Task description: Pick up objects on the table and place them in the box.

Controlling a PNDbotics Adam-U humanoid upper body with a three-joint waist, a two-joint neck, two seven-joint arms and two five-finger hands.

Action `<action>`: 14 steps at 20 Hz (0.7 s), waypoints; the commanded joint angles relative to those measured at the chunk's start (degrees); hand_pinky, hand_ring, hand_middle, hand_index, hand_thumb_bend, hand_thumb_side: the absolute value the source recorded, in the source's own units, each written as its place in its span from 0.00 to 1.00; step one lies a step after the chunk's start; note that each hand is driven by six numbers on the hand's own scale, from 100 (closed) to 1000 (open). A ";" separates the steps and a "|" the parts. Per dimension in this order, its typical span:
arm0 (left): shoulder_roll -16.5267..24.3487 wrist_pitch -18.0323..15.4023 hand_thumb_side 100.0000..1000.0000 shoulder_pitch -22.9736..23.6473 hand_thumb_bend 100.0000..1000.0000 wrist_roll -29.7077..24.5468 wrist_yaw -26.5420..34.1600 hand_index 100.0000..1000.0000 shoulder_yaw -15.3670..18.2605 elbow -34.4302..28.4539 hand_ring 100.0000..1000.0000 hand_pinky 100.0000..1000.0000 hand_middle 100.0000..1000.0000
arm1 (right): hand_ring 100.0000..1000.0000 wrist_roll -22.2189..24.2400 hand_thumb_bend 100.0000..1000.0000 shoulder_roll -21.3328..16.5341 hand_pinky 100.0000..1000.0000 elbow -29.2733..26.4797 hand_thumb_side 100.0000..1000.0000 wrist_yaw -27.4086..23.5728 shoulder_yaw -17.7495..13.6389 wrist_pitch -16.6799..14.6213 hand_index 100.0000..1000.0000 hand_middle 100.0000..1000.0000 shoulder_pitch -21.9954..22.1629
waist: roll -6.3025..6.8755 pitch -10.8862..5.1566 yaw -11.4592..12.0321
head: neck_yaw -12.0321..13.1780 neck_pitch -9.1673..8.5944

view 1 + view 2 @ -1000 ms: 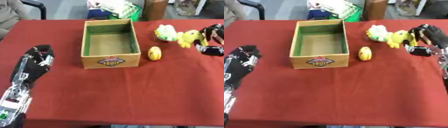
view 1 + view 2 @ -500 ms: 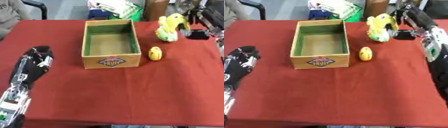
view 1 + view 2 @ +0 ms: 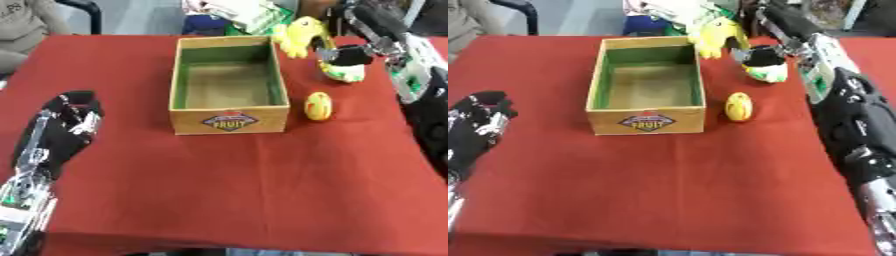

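A red-covered worktop carries an open wooden box set lengthwise near the middle of the far half, its inner walls green, its bottom bare, and a label reading "FRUIT" on the near end wall.

Right hand: enters from the near right corner on a black and silver arm and is raised beyond the box's far right corner. Its fingers are curled round a yellow plush toy, which hangs clear of the worktop just beside the box's far right corner, outside the rim.

Beneath and just right of that hand lies a pale green and white rounded toy on the cloth, partly covered by the dark fingers; whether the hand touches it cannot be told.

A small yellow egg-shaped object stands on the worktop just beside the box's right wall, near its near right corner, apart from the wall.

Left hand: is held near the left edge of the worktop, well apart from the box, above the cloth with its black fingers relaxed and holding nothing.

Beyond the far edge are a green and white bundle and part of a seated person at the far left corner, touching none of the objects.
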 commanded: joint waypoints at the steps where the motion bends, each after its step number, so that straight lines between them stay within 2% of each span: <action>1: 0.60 -0.01 0.13 -1.51 0.07 -0.63 0.39 0.69 -0.35 -1.48 0.58 0.77 0.56 | 0.49 0.48 0.00 1.27 0.32 0.69 0.25 1.69 -0.44 -0.14 0.41 0.28 -2.23 | -0.13 -0.45 1.40 | -0.90 0.27; 7: 0.41 0.18 0.13 -2.69 0.08 -1.31 0.68 0.69 -1.02 -1.65 0.58 0.77 0.56 | 0.51 0.18 0.00 4.69 0.36 2.77 0.28 5.87 -0.88 -0.51 0.43 0.31 -3.09 | -0.39 0.15 3.52 | -2.03 0.27; 9: 0.33 0.23 0.13 -2.90 0.08 -1.45 0.71 0.69 -1.16 -1.64 0.58 0.77 0.56 | 0.52 0.16 0.00 5.68 0.38 3.20 0.36 7.26 -0.70 -1.11 0.47 0.35 -3.34 | -0.44 0.27 3.87 | -2.32 0.27; 10: 0.30 0.24 0.13 -2.97 0.08 -1.51 0.72 0.69 -1.21 -1.64 0.58 0.77 0.56 | 0.56 0.19 0.03 6.03 0.42 3.34 0.51 7.93 -0.61 -1.45 0.58 0.42 -3.41 | -0.46 0.30 3.97 | -2.42 0.27; 11: 0.26 0.26 0.13 -3.06 0.08 -1.58 0.74 0.69 -1.28 -1.64 0.58 0.77 0.56 | 0.61 0.54 0.18 6.45 0.46 3.48 0.60 8.69 -0.07 -2.01 0.67 0.51 -3.49 | -0.48 0.33 4.08 | -2.52 0.27; 12: 0.23 0.28 0.13 -3.11 0.08 -1.64 0.76 0.69 -1.33 -1.63 0.58 0.77 0.56 | 0.68 1.15 0.32 6.73 0.52 3.54 0.67 9.48 0.53 -2.72 0.78 0.65 -3.53 | -0.50 0.34 4.12 | -2.55 0.27; 13: 0.21 0.29 0.13 -3.15 0.08 -1.68 0.77 0.69 -1.37 -1.61 0.58 0.77 0.56 | 0.73 1.91 0.39 6.92 0.57 3.44 0.69 10.28 1.10 -3.53 0.84 0.74 -3.57 | -0.53 0.34 4.12 | -2.56 0.27; 14: 0.20 0.30 0.13 -3.15 0.08 -1.71 0.76 0.69 -1.38 -1.58 0.58 0.77 0.56 | 0.77 2.69 0.39 6.99 0.61 3.22 0.70 10.87 1.34 -4.36 0.89 0.81 -3.58 | -0.55 0.34 4.08 | -2.55 0.27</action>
